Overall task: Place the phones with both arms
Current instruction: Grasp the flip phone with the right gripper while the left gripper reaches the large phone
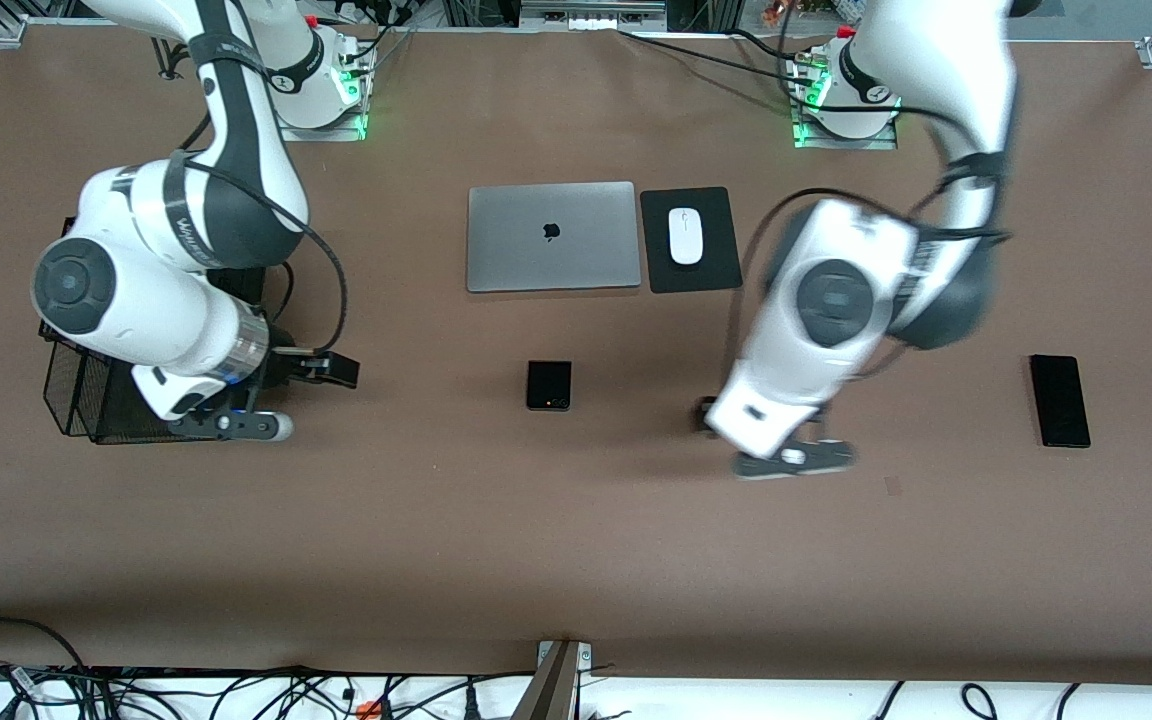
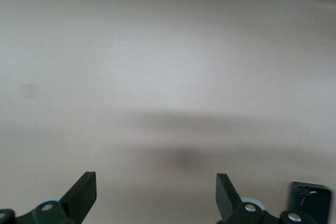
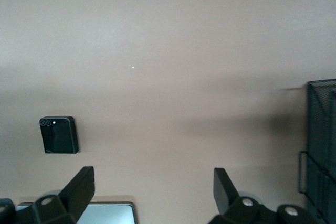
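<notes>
Two phones lay in plain sight on the brown table (image 1: 576, 560): a small squarish black phone (image 1: 548, 385) near the middle, nearer to the front camera than the closed silver laptop (image 1: 552, 236), and a longer black slab phone (image 1: 1059, 400) toward the left arm's end of the table. A white mouse (image 1: 684, 235) sat on a black pad (image 1: 690, 239) just beside the laptop. The left hand (image 2: 156, 198) hung over bare table between the two phones, its fingers spread wide and grasping nothing; in its wrist view a dark object (image 2: 310, 202) showed at the frame's edge beside one finger, and what it was could not be told. The left arm looked smeared in the front view. The right hand (image 3: 154, 195) was over the table beside a black wire mesh basket (image 1: 96, 395) at the right arm's end, its fingers likewise released and empty. Its wrist view took in the small black phone lying flat, two camera circles on its face, a corner of the laptop, and the basket's mesh wall.
</notes>
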Available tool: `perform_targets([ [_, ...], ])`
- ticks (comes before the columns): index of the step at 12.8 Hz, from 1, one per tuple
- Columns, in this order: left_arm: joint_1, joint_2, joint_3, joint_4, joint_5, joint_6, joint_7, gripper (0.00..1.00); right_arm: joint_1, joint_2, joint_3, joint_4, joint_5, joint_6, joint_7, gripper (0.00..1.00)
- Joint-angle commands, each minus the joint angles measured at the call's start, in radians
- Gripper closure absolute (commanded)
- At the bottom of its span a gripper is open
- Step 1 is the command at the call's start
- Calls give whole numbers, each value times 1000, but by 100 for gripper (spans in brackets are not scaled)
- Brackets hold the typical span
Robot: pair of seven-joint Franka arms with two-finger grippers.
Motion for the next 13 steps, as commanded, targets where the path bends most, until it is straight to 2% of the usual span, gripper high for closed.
perform_targets([
  [1,146,-113,-21,-70,-7,-80,185,0,-3,78,78,55,16,74,23,0],
  [4,318,-182,-22,-110,-11,-108,417,0,15,209,152,182,8,114,106,0],
  [6,427,-196,-22,-140,-11,-109,572,0,74,289,152,243,5,149,186,0],
  [10,594,-152,-22,-179,-7,-60,788,0,182,404,152,254,-27,301,347,0],
  [13,669,-135,-21,-266,-5,36,878,0,246,475,150,256,-36,352,390,0],
])
